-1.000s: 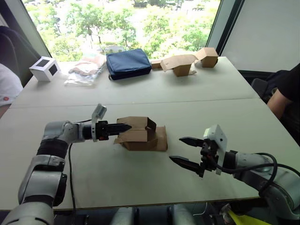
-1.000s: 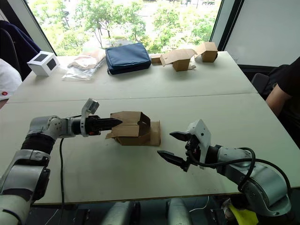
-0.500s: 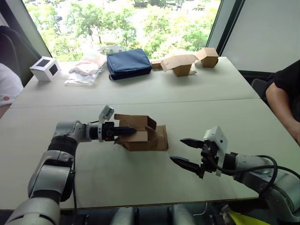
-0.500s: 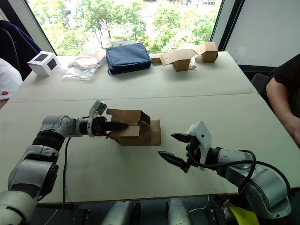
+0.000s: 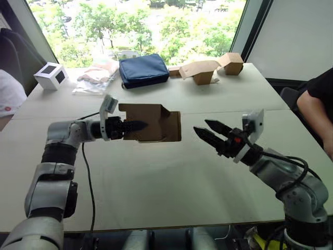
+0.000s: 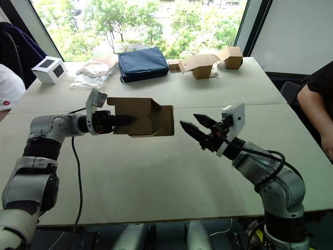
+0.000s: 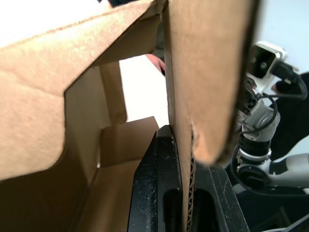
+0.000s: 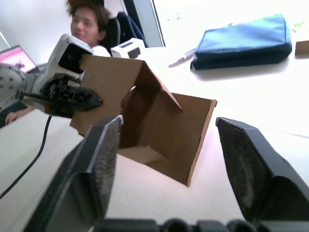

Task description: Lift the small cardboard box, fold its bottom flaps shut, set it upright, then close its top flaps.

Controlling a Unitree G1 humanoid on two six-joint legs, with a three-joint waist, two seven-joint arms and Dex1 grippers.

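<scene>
Since a second ago we see the small cardboard box (image 5: 148, 123) go from resting on the desk (image 5: 156, 182) to hanging in the air above it, and the right end effector (image 5: 208, 132) has risen and swung in toward it.

In the head views, the left end effector (image 5: 136, 125) is clamped on one side wall of the box, whose open end faces the right arm; a flap (image 5: 175, 126) stands out at that end. The right end effector sits just beside that flap, apart from it, its fingers spread wide. Far back on the desk lie a blue pouch (image 5: 142, 70), a white cube (image 5: 50, 76) and tan boxes (image 5: 208, 68).

In the left wrist view, the black fingers (image 7: 157, 193) pinch a cardboard wall (image 7: 203, 72) edge-on.

In the right wrist view, the two pads (image 8: 99, 164) stand far apart, framing the box's hollow inside.
</scene>
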